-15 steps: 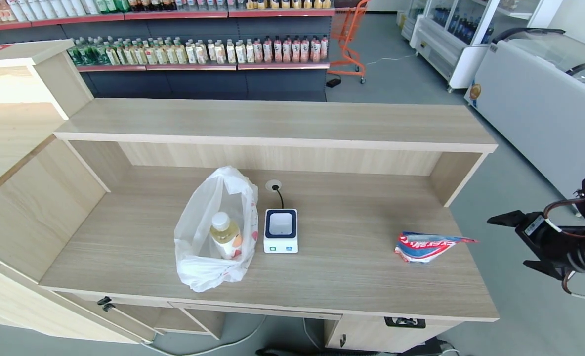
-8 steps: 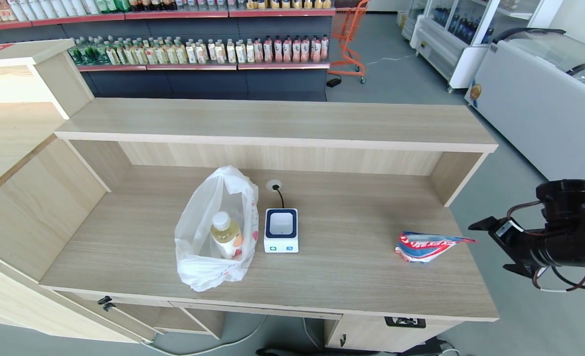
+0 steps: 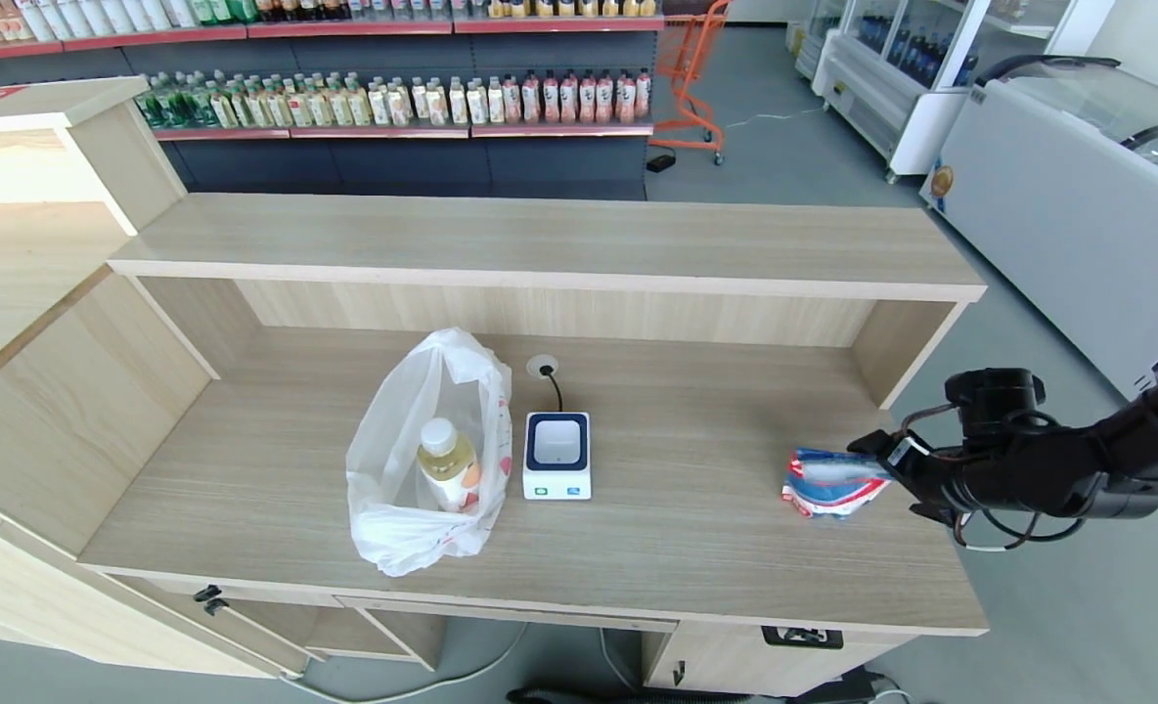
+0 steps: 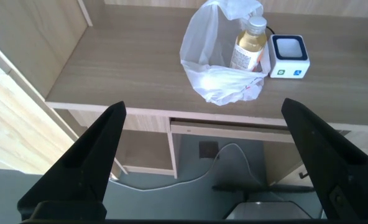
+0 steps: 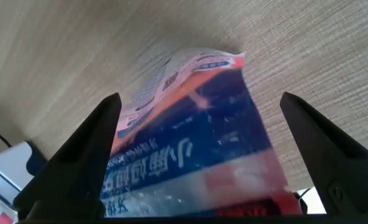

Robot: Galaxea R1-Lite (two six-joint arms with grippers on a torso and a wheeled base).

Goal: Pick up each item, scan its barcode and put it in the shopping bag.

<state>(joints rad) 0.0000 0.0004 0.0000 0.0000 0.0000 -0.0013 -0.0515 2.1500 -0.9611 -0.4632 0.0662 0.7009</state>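
right gripper (image 3: 890,477) spread wide, jaws flanking the snack pouch (image 3: 828,486) lying at the right end of the counter (image 3: 696,548). pick-up step, likely. you next close on the pouch, lift, carry it left to the scanner (image 3: 556,456).

Shop, checkout counter (image 3: 696,508), barcode scanner (image 3: 556,456), drink-stocked shelves (image 3: 393,103), chest freezers (image 3: 1058,196)

Blue-and-red pouch (image 5: 196,143) on wooden counter (image 5: 78,50), gripper (image 5: 199,98) spread wide either side
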